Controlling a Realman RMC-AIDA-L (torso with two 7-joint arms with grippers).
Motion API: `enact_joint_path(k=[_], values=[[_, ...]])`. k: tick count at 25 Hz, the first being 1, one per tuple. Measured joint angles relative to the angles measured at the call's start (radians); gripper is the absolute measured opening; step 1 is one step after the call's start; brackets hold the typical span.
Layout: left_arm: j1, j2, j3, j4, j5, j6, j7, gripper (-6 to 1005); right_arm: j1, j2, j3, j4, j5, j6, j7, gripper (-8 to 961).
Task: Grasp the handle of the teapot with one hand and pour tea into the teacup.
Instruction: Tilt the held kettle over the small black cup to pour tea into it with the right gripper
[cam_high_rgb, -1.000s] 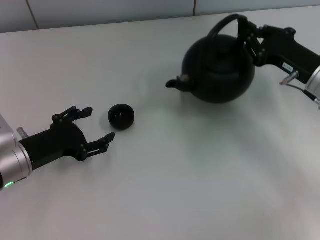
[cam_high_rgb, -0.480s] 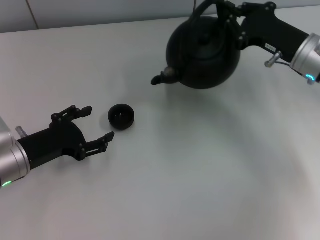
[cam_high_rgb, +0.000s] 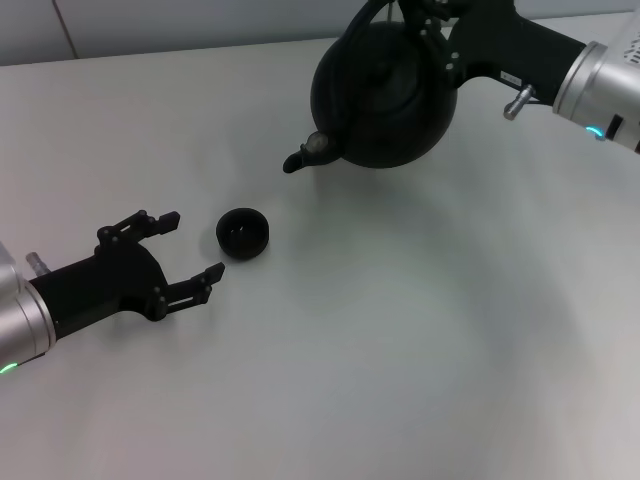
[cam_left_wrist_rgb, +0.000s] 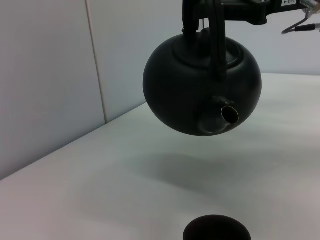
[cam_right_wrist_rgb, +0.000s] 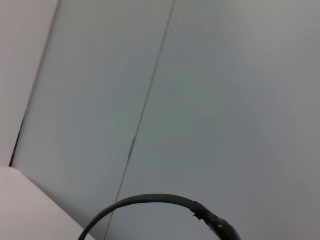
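Table (cam_high_rgb: 420, 350) | right end effector (cam_high_rgb: 440, 25) pinching handle (cam_left_wrist_rgb: 217, 45), top cropped | left end effector (cam_high_rgb: 185, 250) spread

My right end effector (cam_high_rgb: 440, 25) is clamped shut, raised over the worktop's far edge; my left end effector (cam_high_rgb: 190, 255) rests open near its left edge.

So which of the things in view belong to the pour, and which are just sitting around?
In the job:
- teapot, lifted off the table
- handle, held by the right gripper
- teacup, on the table

Not in the job:
- left gripper, open, resting beside the teacup
- table
- wall behind
Nothing else is lying about.
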Motion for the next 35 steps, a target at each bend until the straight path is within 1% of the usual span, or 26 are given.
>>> enact_joint_path(k=[6,20,35], values=[[0.007,0.001,0.000,0.000,0.000,0.002,0.000,855,0.021,0.001,-0.016,-0.004,0.000,0.010,-0.047,81],[0.009,0.002,-0.001,0.004,0.000,0.009,0.000,855,0.078,0.003,-0.148,-0.015,0.008,0.091,-0.041,80],[0.004,0.003,-0.002,0.003,0.000,0.009,0.000,855,0.083,0.005,-0.206,-0.025,0.009,0.101,-0.047,80]])
